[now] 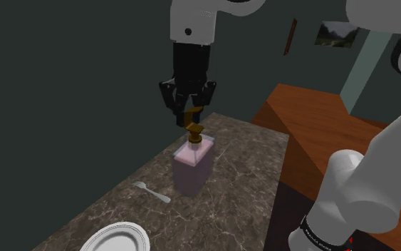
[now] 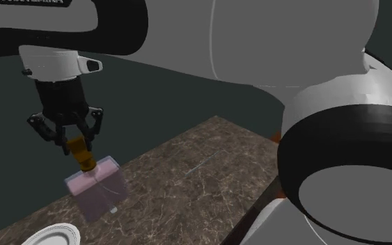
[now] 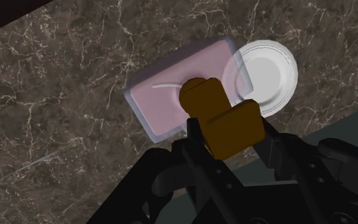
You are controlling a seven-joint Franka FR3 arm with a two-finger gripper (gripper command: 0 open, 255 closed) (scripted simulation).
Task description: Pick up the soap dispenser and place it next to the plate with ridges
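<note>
Dark marbled surface [image 1: 243, 178]; the gripper [image 1: 191, 118] pinches the soap dispenser [image 1: 191, 167] by its brown pump; carrying step, I judge; next, set it upright just beside the plate [image 1: 117, 239].

The dark, white-veined marble counter [image 1: 248, 171] lies open on the shoulder view's right of the pink, boxy soap dispenser [image 1: 191, 170]. The black tool [image 1: 189, 114] clasps the brown pump, blocking access from above. A small pale spoon [image 1: 152, 192] lies between the dispenser and the white ridged plate [image 1: 117, 239]. Open stone shows beside the plate's right.
</note>
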